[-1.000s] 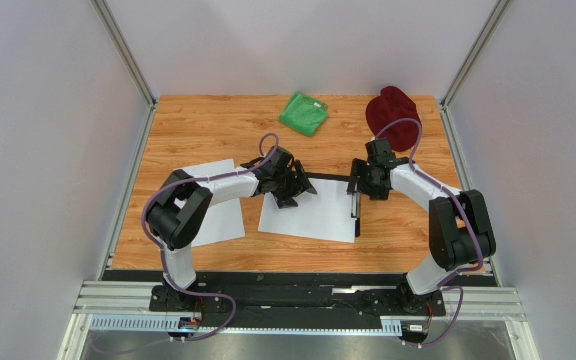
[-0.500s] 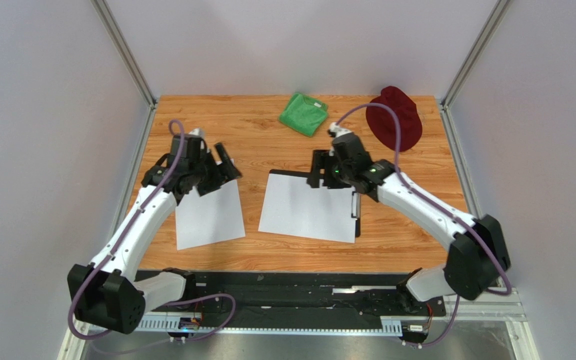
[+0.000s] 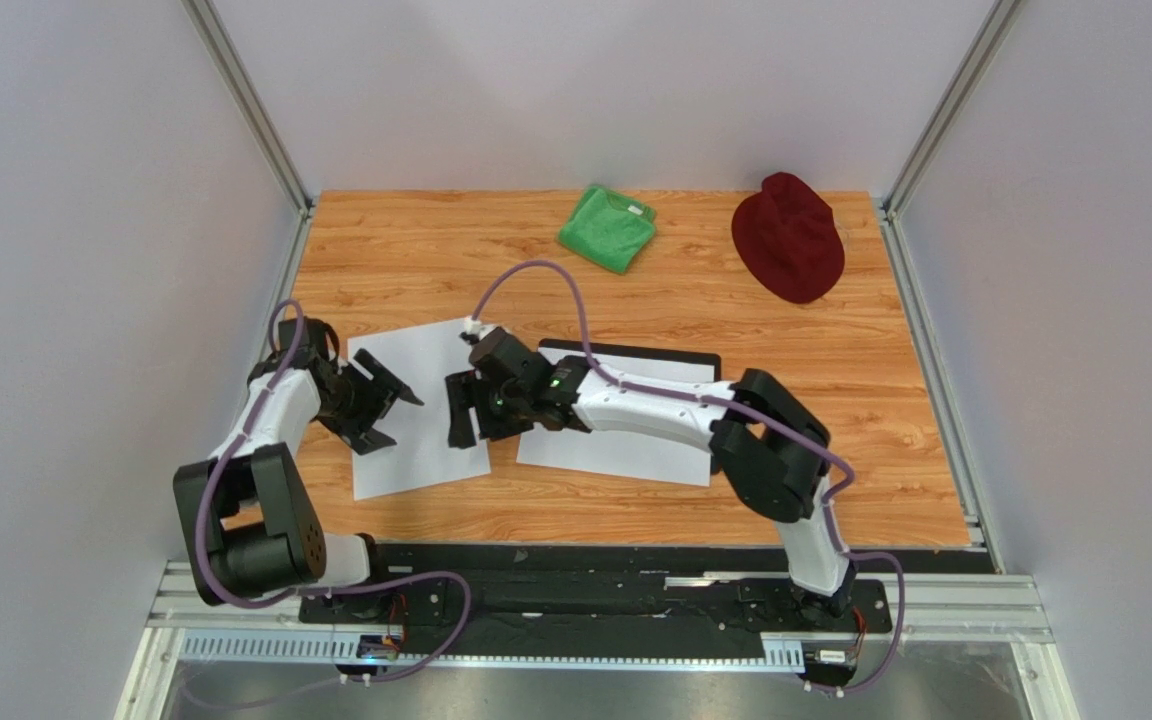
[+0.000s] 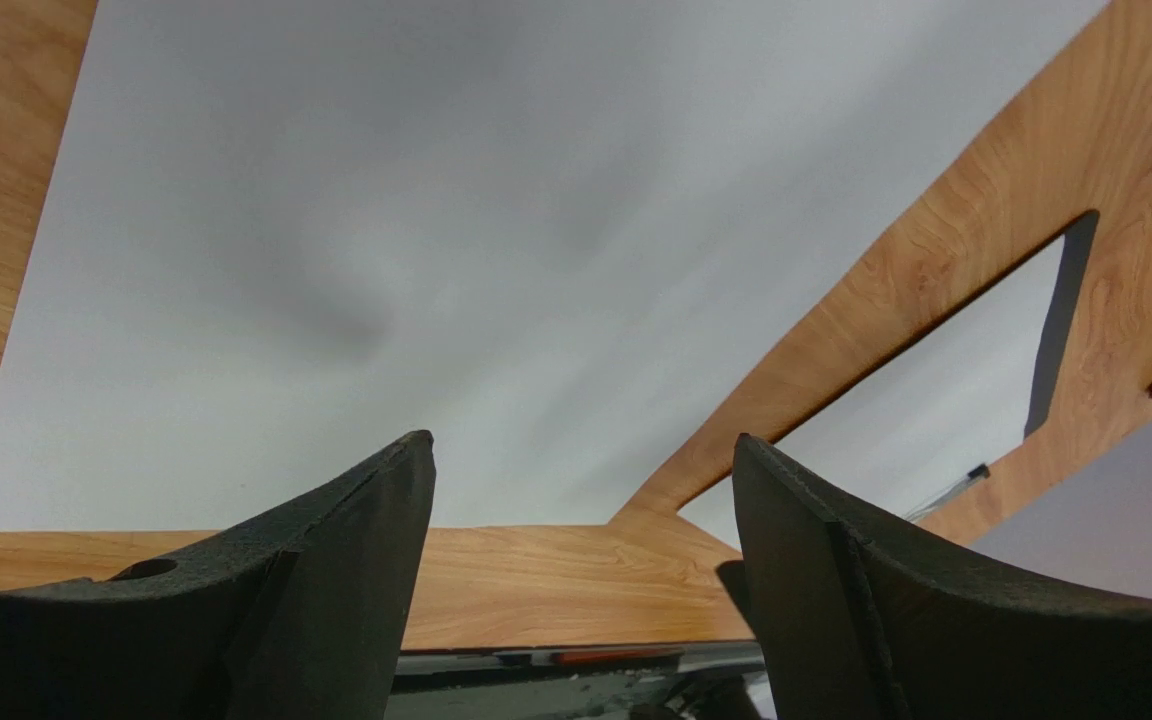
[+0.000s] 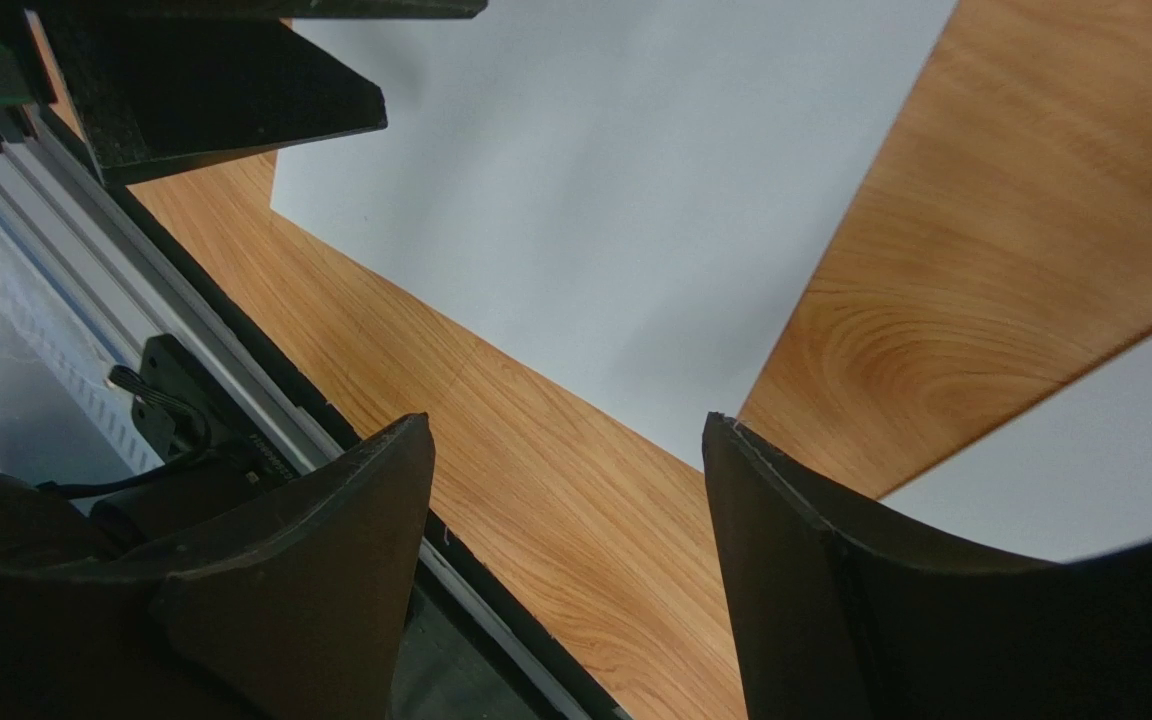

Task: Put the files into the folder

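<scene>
Sheets in two spots on my screens. Loose sheet (image 3: 420, 450) flat on counter (image 3: 432, 255), left of folder (image 3: 672, 354). Second sheet (image 3: 612, 450) lies on folder, black edge showing at far and right sides. My left fingers (image 3: 387, 383) spread apart, empty, over loose sheet's left part. Right fingers (image 3: 459, 420) likewise parted, empty, at that sheet's right edge. Green cloth (image 3: 606, 227), red hat (image 3: 788, 237) at far side.

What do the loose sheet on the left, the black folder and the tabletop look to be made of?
Loose sheet: thin matte white paper, apparently; it lies flat, with a faint shaded ripple in the left wrist view.
Folder: stiff black board, perhaps plastic or coated card; only its dark edge shows.
Tabletop: smooth orange-brown surface with wood grain, possibly laminate.
</scene>
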